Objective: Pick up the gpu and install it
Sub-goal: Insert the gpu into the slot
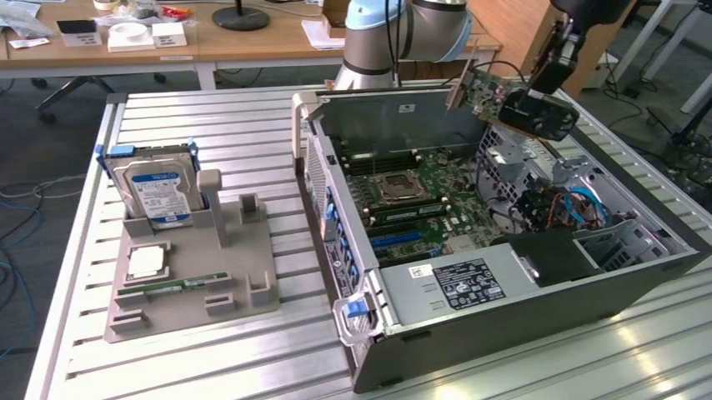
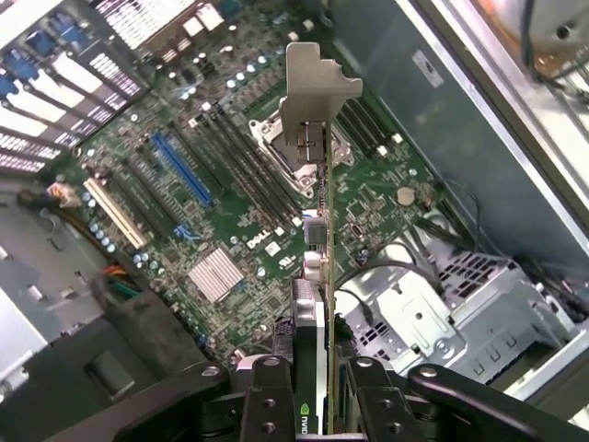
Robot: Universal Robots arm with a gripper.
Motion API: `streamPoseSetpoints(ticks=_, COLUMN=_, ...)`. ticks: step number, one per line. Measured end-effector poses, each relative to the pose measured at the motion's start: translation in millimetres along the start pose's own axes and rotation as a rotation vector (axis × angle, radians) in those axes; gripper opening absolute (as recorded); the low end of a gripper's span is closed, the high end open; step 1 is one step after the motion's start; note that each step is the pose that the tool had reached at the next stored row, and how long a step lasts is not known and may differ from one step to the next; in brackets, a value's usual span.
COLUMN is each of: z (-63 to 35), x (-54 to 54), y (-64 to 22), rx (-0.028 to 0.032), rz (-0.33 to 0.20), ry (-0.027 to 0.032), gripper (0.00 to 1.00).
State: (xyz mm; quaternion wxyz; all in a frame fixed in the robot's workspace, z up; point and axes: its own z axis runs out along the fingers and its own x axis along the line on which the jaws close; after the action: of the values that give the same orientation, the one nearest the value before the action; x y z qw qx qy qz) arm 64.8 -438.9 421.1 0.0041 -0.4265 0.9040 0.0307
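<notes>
My gripper [image 1: 532,102] hangs above the far right corner of the open computer case [image 1: 489,325], shut on the gpu [image 1: 489,90]. The card is a green board with a silvery end bracket, tilted in the air over the case. In the wrist view the gpu [image 2: 317,184] is seen edge-on, running away from my gripper [image 2: 315,391], whose black fingers [image 2: 267,396] press on both of its sides. Its metal bracket points out over the green motherboard [image 2: 212,212], above the processor socket. The card hangs well clear of the board and touches no slot.
A grey holder [image 1: 195,267] in the exterior view's left carries a silver hard drive [image 1: 156,192] with a blue-white label, a processor chip and a memory stick. The case has a metal drive cage [image 1: 534,179] and cables at its right side. Desks stand behind the slatted table.
</notes>
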Motion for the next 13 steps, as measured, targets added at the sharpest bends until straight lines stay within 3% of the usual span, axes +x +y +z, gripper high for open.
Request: streamPoseSetpoints(ticks=13, z=0.4, x=0.0, y=0.0, rx=-0.0065, rz=-0.194, ry=0.0101, gripper=0.27)
